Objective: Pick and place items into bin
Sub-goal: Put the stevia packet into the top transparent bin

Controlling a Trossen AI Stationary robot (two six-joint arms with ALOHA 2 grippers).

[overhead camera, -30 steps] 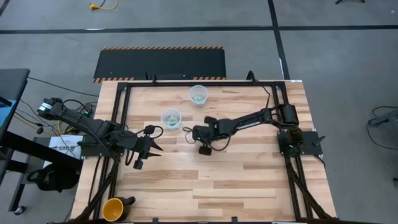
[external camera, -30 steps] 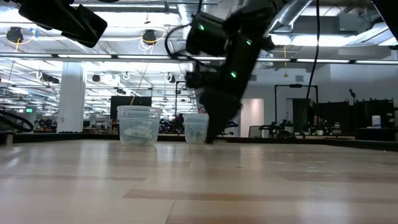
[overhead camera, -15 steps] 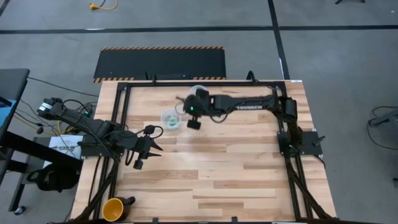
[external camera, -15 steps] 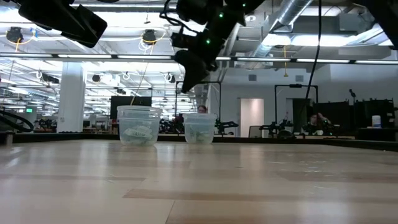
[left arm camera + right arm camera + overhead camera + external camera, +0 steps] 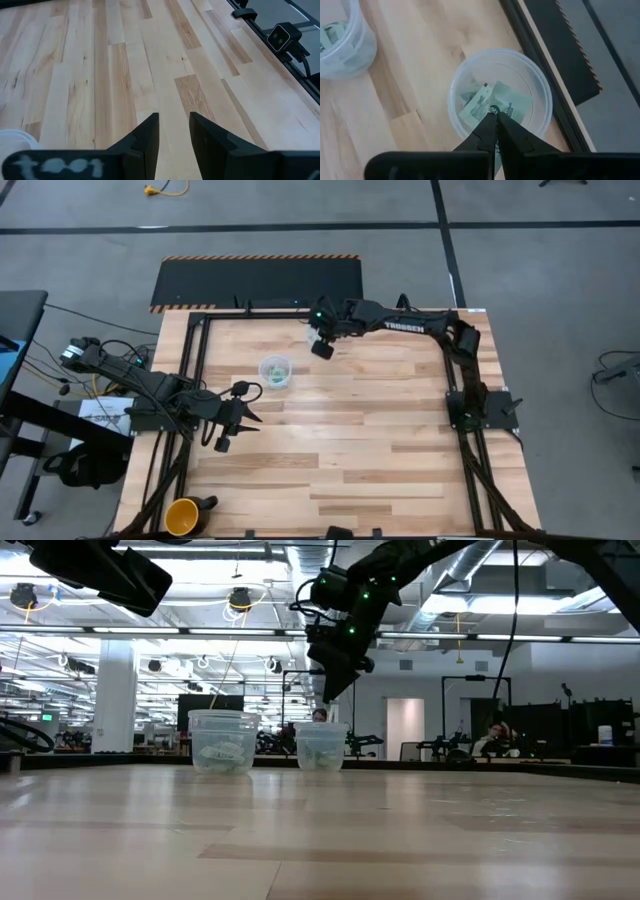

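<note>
Nearest us, our left gripper (image 5: 240, 420) hovers over the left side of the pale wooden plank tabletop (image 5: 380, 460), its two dark fingers (image 5: 150, 137) parted a little with nothing between them. It waits there, well apart from the work.

Farther across, a clear round plastic tub (image 5: 275, 370) stands mid-table with mint-green and white wrapped pieces (image 5: 332, 37) lying in it. Beyond it, near the far edge, stands a second clear round plastic tub (image 5: 540, 100), and our right gripper (image 5: 493, 112) hangs directly over its mouth. The jaws are clenched, and the tips appear to pinch the corner of one small mint-green and white wrapper (image 5: 490, 102); whether that piece still hangs from the tips or already lies on the tub floor, we cannot tell from here.

We judge these wrappers to be very light, thin and crinkly, flexing rather than resisting, and likely slick on the film. A pinch at a corner or a sealed edge seems the best hold, since the flat face gives narrow tips little to bite.

The tabletop is smooth and bare, framed by black rails. Past it lie a grey floor, a black mat with hazard-striped edging (image 5: 255, 280), and a bright open hall with ceiling lamps (image 5: 238, 598).
</note>
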